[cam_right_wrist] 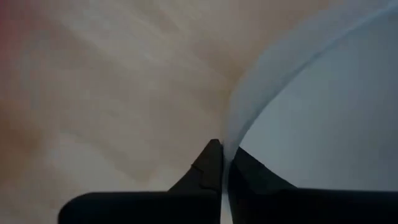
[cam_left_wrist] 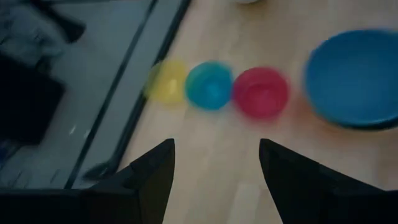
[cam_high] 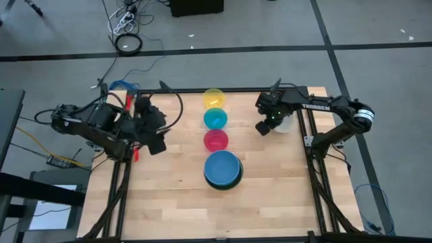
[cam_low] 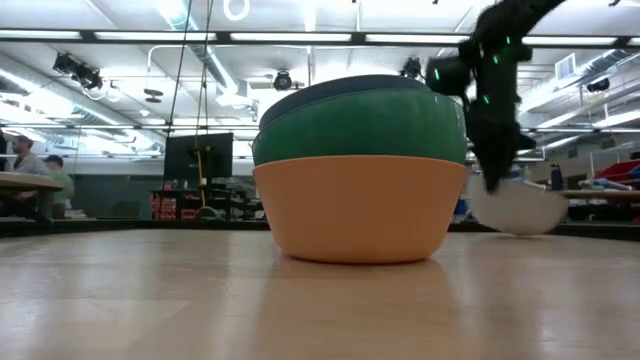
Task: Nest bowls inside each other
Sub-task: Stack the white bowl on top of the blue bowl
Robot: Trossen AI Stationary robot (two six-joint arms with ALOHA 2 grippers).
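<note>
Pale wooden planking forms the table (cam_high: 169, 202), which is framed by dark rails and set on a grey floor strewn with cables; in the low view a long hall with ceiling lights and seated people far off is seen behind it.

Down the middle of the table a row is laid out by size: the yellow bowl (cam_high: 214, 98) at the far end, then the cyan bowl (cam_high: 215, 119), the magenta bowl (cam_high: 216, 140), and nearest the camera the stack (cam_high: 223, 170). In that stack the blue bowl (cam_high: 221, 166) is seated inside a dark green bowl (cam_low: 360, 122), which itself is seated in the orange bowl (cam_low: 360, 208), as the low view shows. The large pieces are thus judged to be nested already, with the small ones lined up to be added.

The white bowl (cam_high: 281, 124) is placed apart, near the table's right rail, and appears tilted or lifted at one side in the low view. Its thin wall is pinched at the rim by the right gripper (cam_right_wrist: 222, 163), whose fingers are pressed together on either side of it, presumably so that it can be carried to the stack.

The left gripper (cam_left_wrist: 214, 165) is held over the left edge of the table, its fingers spread wide, with nothing between them.
</note>
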